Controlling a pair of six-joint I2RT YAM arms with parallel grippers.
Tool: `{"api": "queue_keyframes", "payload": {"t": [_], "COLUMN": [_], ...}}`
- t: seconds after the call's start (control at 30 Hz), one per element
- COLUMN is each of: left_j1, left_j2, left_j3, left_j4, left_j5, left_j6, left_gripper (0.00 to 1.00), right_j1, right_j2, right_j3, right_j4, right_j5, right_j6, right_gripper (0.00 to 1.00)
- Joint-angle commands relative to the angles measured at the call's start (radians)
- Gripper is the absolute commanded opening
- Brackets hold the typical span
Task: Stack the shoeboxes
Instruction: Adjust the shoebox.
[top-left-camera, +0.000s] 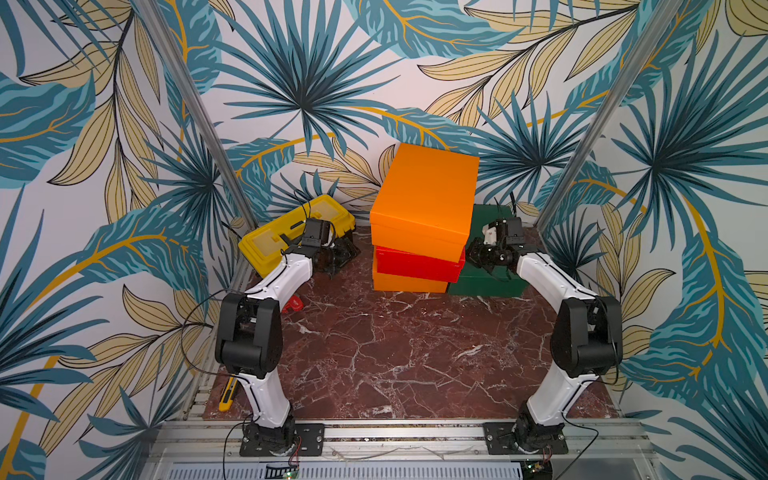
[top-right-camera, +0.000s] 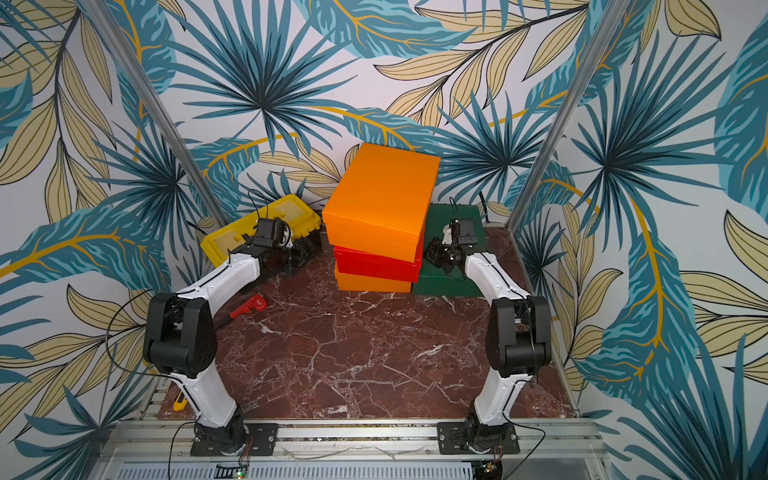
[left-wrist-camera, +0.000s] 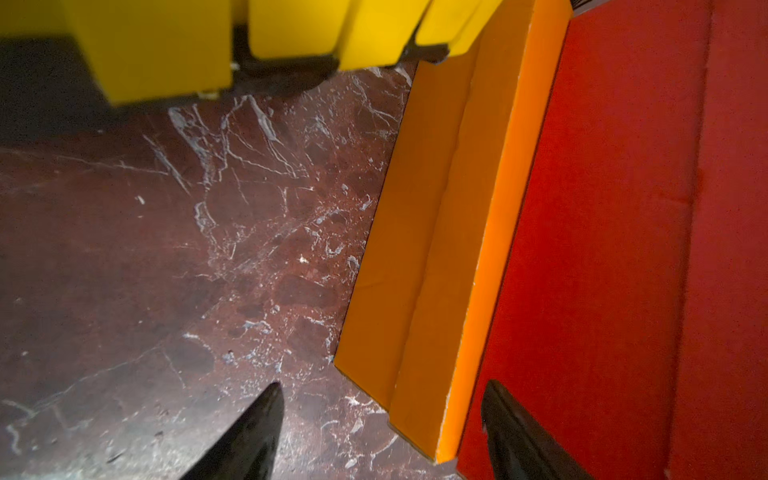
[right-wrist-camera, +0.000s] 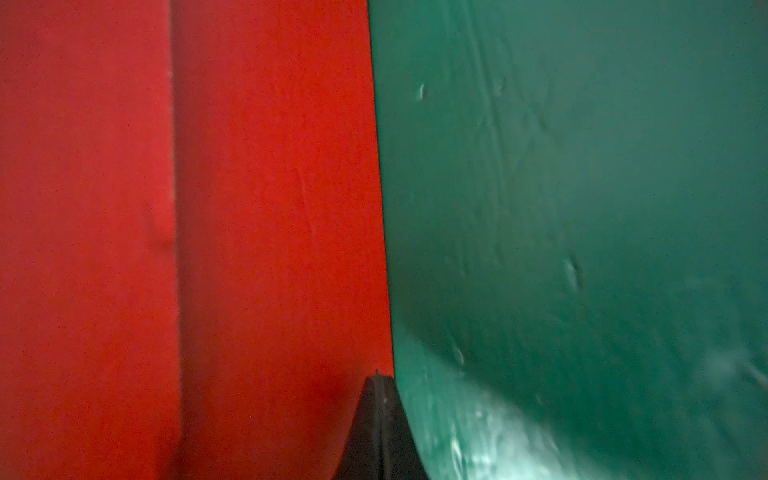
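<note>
Here, both arms reach forward from their bases, elbows raised, forearms sloping down toward the stack at the back of the marble table (top-left-camera: 395, 353). The left gripper (top-left-camera: 340, 257) points at the stack's left side, low beside the yellow toolbox (top-left-camera: 266, 245). Its fingers (left-wrist-camera: 266, 415) stand spread, holding nothing. The right gripper (top-left-camera: 473, 254), fingers pressed together, lies over the green shoebox (top-left-camera: 486, 286), its tip at the red shoebox (top-left-camera: 415, 266). The red one sits slightly askew between the lower orange shoebox (top-left-camera: 409, 284) and the upper orange shoebox (top-left-camera: 424, 199). The green one stands on the table just right of the stack.
</note>
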Motion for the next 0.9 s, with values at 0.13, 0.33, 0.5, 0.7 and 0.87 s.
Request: {"api": "queue_keyframes", "payload": {"t": [0.13,0.33,0.5,0.7,0.87], "left_j1": [-0.023,-0.025,-0.039,-0.042,-0.042], "left_j2": [0.052,0.066,0.082,0.076,0.06], "left_j3": [0.074,0.074,0.063,0.026,0.002], "left_j4": [0.043,0.047,0.053,0.058,0.057], "left_j5": [0.009,0.006,-0.008,-0.025,-0.036], "left_j6": [0.0,0.003,0.005,0.008,0.016], "left_gripper": [0.74,0.74,0.67,0.59,0.59], "right_j1": [0.007,0.019,0.039,0.077,0.099], "right_j2": [0.033,0.044,0.039,0.036,0.049], "right_j3": [0.002,-0.018,-0.048,-0.096,-0.112], "right_j4": [-0.006,-0.006,0.005,0.022,0.039], "right_j5": [-0.003,-0.01,-0.018,-0.015,-0.013], "right_j6": [0.0,0.005,0.008,0.013,0.027], "right_gripper": [0.0,0.0,0.0,0.0,0.0]}}
